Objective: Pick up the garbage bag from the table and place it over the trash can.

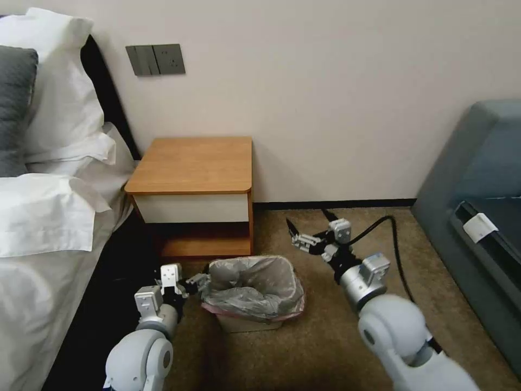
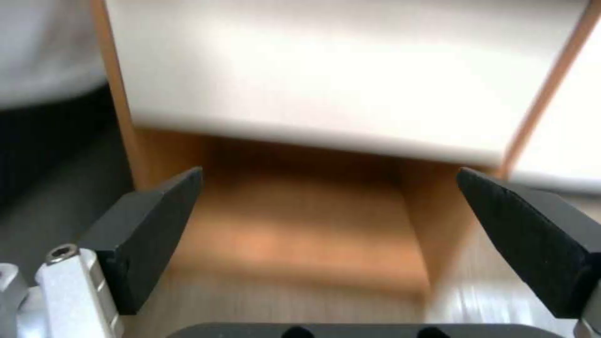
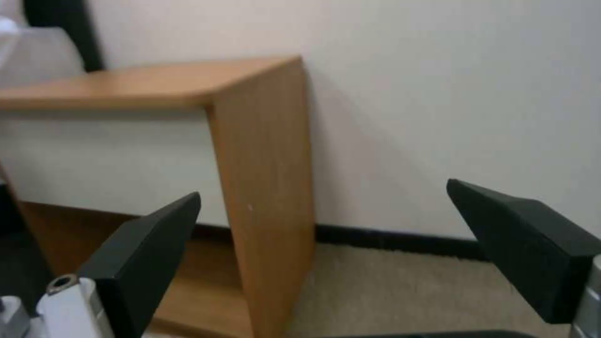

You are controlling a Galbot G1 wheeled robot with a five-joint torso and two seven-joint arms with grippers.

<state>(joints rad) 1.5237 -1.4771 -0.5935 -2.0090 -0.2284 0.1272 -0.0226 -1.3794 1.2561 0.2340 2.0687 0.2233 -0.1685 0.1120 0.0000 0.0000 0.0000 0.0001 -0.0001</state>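
Lining the trash can [image 1: 247, 323], the garbage bag [image 1: 255, 285] mouth faces up; both grippers' fingers [image 2: 147, 230] spread apart

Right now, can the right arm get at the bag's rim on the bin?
Probably yes. The right gripper hangs open above the carpet just beyond the bin, nothing between it and the bag. The left gripper, also open, sits at the opposite side.

The counter [image 1: 190, 163] is orange-brown wood with a white drawer front. The garbage bag [image 1: 255, 285] is translucent grey with a pink rim — the trash can [image 1: 247, 324] below it cream-beige. Both grippers have black fingers [image 2: 150, 234] on silver-grey bodies — over tan carpet [image 1: 320, 336].
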